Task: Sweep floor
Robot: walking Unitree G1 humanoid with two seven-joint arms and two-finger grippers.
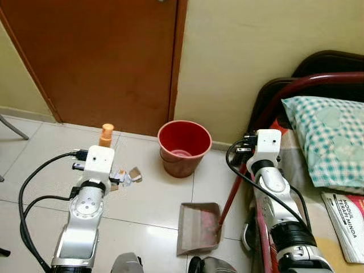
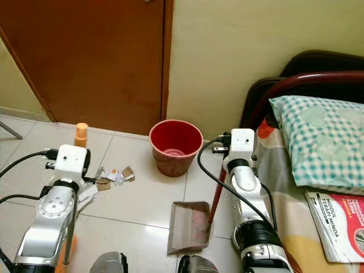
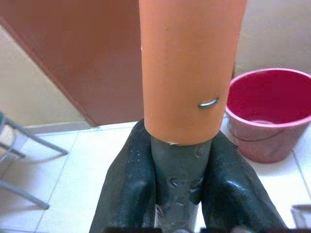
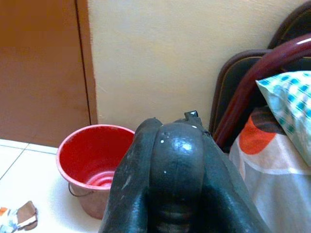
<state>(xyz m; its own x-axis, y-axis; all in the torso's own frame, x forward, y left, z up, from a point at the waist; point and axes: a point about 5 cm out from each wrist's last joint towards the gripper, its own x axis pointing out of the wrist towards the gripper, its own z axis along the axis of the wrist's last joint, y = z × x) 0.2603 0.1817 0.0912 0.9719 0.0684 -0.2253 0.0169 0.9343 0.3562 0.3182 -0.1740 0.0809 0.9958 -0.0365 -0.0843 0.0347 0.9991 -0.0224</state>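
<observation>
Left eye view: the left gripper (image 1: pixel 105 149) is holding a broom handle (image 1: pixel 106 135) whose orange tip is sticking up past the wrist, while scraps of litter (image 1: pixel 126 177) are lying on the tiled floor (image 1: pixel 153 193) just beside that arm. The dustpan (image 1: pixel 198 227) is resting flat, its mouth facing the litter, and its red handle (image 1: pixel 232 190) is rising up and to the robot's right toward the right gripper (image 1: pixel 250 149).

Right eye view: the red bucket (image 2: pixel 176 147) is standing upright against the wall, between the litter and the dustpan handle. A bed with a checked pillow (image 2: pixel 318 145) is sitting to the right.

Left wrist view: both black fingers (image 3: pixel 126 189) are pressing on the grey shaft just below the orange sleeve, closed firmly around it; the handle's long axis is running upright, across the fingers.

Right wrist view: the fingers (image 4: pixel 175 160) are looking closed together, but I cannot tell what they are gripping.

Step in hand: judging by the layout, the sweep is just getting started, with the litter not yet gathered.

Next move: probably drawing the broom across the scraps toward the pan's mouth while the pan is being kept steady.
</observation>
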